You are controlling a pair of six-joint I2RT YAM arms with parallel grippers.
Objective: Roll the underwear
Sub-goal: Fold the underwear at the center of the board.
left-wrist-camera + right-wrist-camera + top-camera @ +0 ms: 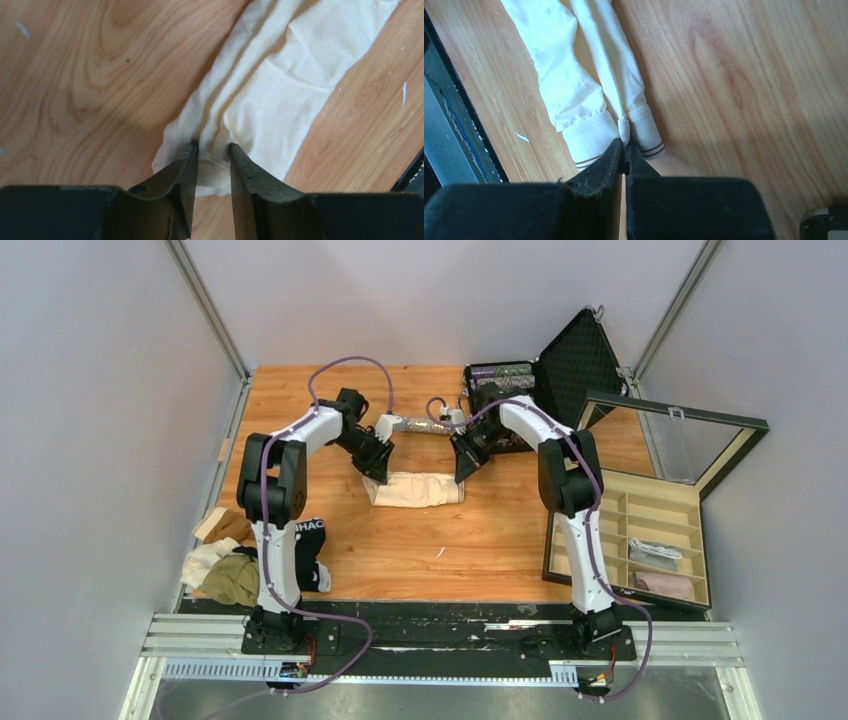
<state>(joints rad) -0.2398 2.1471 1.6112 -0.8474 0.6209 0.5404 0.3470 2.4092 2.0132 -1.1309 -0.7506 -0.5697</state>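
A cream-beige underwear (415,488) lies folded into a long strip in the middle of the wooden table. My left gripper (378,472) is at its left end. In the left wrist view the gripper (212,147) is open around a raised fold of the cloth (280,75). My right gripper (462,468) is at the right end. In the right wrist view it (625,145) is shut on the waistband with thin brown stripes (589,137). More underwear is piled at the near left: black with white lettering (308,530), olive-green (235,580), white (205,560) and brown (222,525).
A glittery silver roll (415,425) lies just behind the cream garment. An open black case (575,360) stands at the back right. A wooden compartment box (630,505) with a raised glass lid (665,435) at the right holds rolled garments (660,585).
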